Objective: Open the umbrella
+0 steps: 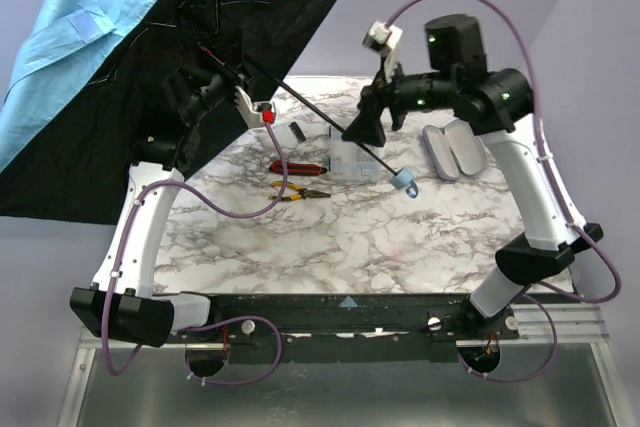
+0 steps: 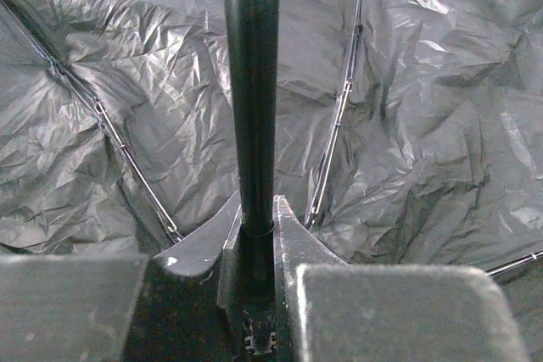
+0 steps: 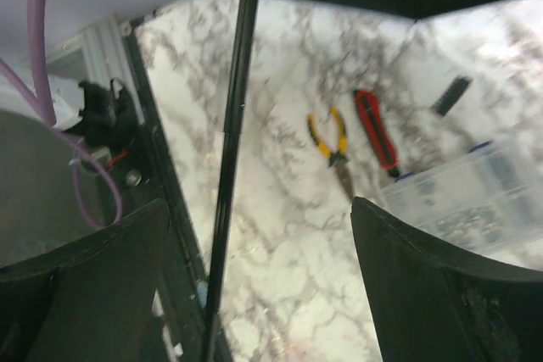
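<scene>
The umbrella stands spread open at the upper left: black inner canopy [image 1: 130, 97], sky-blue outer fabric [image 1: 90, 7]. Its thin black shaft [image 1: 310, 107] slants down to the light-blue handle [image 1: 405, 180], which hangs high over the table. My left gripper [image 1: 222, 82] is shut on the shaft near the canopy; in the left wrist view the shaft [image 2: 251, 82] runs up from between the closed jaws [image 2: 254, 218] into the crinkled canopy [image 2: 424, 125] and its ribs. My right gripper [image 1: 362, 129] is open around the lower shaft [image 3: 233, 125], the fingers [image 3: 382, 235] wide apart and not touching it.
A red utility knife [image 1: 300, 166] and yellow-handled pliers [image 1: 300, 190] lie mid-table on the marble top [image 1: 330, 237]. A clear plastic box [image 1: 355, 159] sits under the shaft. An open grey glasses case [image 1: 452, 150] lies at the right. The pliers [image 3: 333, 146] and the box [image 3: 462, 197] also show in the right wrist view.
</scene>
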`<control>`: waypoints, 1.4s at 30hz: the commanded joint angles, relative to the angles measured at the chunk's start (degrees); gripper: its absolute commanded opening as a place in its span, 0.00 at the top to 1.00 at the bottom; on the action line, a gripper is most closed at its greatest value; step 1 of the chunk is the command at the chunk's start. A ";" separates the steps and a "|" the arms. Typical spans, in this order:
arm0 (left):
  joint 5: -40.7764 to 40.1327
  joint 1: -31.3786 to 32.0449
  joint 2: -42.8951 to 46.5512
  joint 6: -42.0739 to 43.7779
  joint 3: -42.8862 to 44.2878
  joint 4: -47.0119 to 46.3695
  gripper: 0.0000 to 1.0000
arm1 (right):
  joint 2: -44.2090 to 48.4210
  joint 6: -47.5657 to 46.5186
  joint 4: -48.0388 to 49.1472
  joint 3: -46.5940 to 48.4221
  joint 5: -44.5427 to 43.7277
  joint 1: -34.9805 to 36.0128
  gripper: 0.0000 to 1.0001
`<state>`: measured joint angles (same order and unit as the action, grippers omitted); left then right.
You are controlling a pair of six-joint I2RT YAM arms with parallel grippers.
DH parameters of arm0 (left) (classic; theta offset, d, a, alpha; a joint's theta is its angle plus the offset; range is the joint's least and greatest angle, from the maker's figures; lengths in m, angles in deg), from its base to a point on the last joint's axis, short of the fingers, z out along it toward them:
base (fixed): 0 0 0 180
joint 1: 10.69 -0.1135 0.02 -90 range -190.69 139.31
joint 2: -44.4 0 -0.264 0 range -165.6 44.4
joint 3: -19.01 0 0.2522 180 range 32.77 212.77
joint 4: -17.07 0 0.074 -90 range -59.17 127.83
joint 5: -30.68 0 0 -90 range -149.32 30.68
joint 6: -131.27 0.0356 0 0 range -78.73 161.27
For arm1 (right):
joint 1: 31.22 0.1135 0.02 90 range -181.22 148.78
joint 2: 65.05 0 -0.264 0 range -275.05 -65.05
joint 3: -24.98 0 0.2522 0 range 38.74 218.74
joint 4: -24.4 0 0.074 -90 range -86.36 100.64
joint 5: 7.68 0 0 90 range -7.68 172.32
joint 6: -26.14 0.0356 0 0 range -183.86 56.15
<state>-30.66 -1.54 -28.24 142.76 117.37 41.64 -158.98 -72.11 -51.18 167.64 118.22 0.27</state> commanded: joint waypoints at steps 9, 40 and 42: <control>-0.51 0.65 0.92 10.40 -2.69 -6.81 1.00 | -3.41 -9.23 -15.87 -5.50 -7.96 6.92 0.58; -18.73 -20.93 -24.79 13.54 20.54 -20.78 0.76 | 9.98 -10.96 -19.57 -37.29 -12.08 6.92 1.00; -19.24 -21.78 -26.02 13.41 22.01 -20.68 0.76 | 10.54 -11.09 -19.57 -38.42 -12.09 6.92 1.00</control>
<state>-18.24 -8.17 -49.88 154.34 131.71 34.66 -155.57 -74.29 -46.51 134.09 104.86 6.56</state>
